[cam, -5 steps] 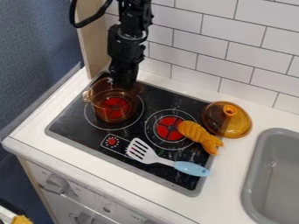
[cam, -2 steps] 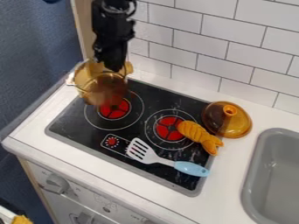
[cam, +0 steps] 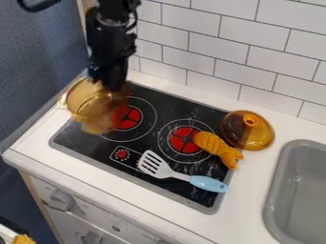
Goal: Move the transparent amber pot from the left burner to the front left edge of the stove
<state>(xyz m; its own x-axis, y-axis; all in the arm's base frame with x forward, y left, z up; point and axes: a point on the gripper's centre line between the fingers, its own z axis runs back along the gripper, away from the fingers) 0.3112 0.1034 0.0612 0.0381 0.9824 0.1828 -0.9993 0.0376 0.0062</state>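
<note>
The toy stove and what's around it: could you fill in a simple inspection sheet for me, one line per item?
Surface: black cooktop with two red-centred burners, set in a white counter.
Job's things: see-through amber pot, held aslant above the cooktop's left side.
Clutter: white spatula with a blue handle across the cooktop's front; orange ridged toy partly over the right burner; amber lid at the right rear corner, knob up.
Hand: the black hand is at the pot's rear side, gripping it.
Cables: black cable curving at the upper left.
Surroundings: white tiled wall behind, blue surface at left, grey sink at right.
</note>
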